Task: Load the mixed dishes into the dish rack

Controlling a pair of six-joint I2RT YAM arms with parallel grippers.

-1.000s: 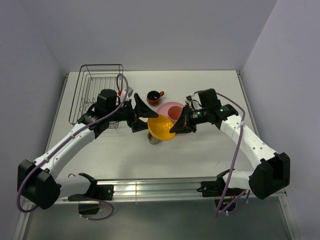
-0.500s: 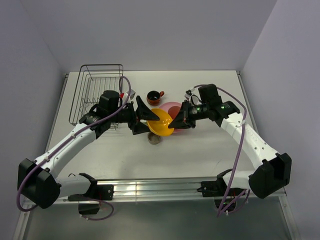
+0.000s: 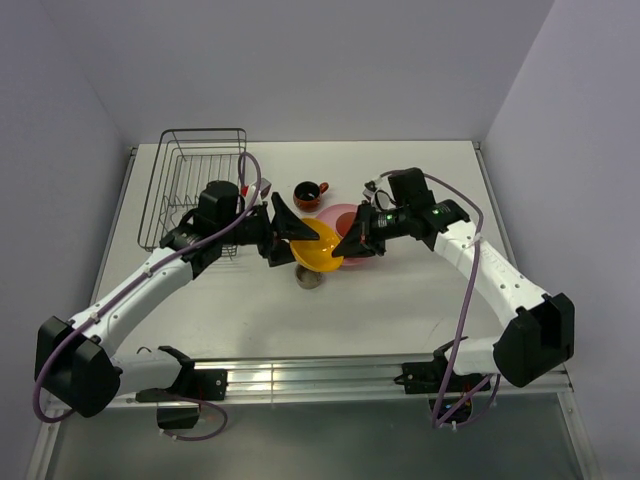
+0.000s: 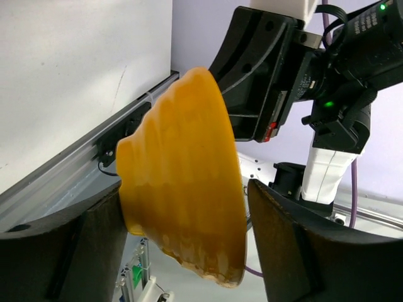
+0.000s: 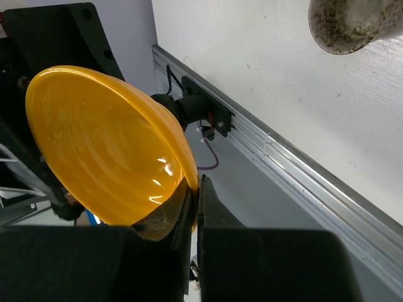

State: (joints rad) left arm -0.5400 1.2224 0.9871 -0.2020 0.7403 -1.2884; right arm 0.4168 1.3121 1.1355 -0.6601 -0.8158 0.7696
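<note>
The orange-yellow bowl [image 3: 318, 246] hangs tilted above the table between both arms. My right gripper [image 3: 348, 240] is shut on its rim; in the right wrist view the bowl [image 5: 101, 145] sits pinched at the gripper [image 5: 196, 185]. My left gripper [image 3: 283, 232] is open with its jaws on either side of the bowl [image 4: 182, 207], the gripper [image 4: 186, 189] not closed on it. The black wire dish rack [image 3: 195, 185] stands at the far left. The red-brown mug [image 3: 309, 193], pink plate [image 3: 345, 212] and grey-brown dish [image 3: 310, 279] lie on the table. The white bowl and tumbler are not in view.
The grey-brown dish [image 5: 346, 25] lies just under the held bowl. The pink plate is partly hidden behind the bowl and right gripper. The right arm's wrist [image 4: 271, 69] is close in front of the left gripper. A metal rail [image 3: 320, 375] runs along the near edge.
The right gripper has carried the bowl up and slightly left, tilting it, so that it now sits between the left gripper's open jaws. The left arm has barely moved.
</note>
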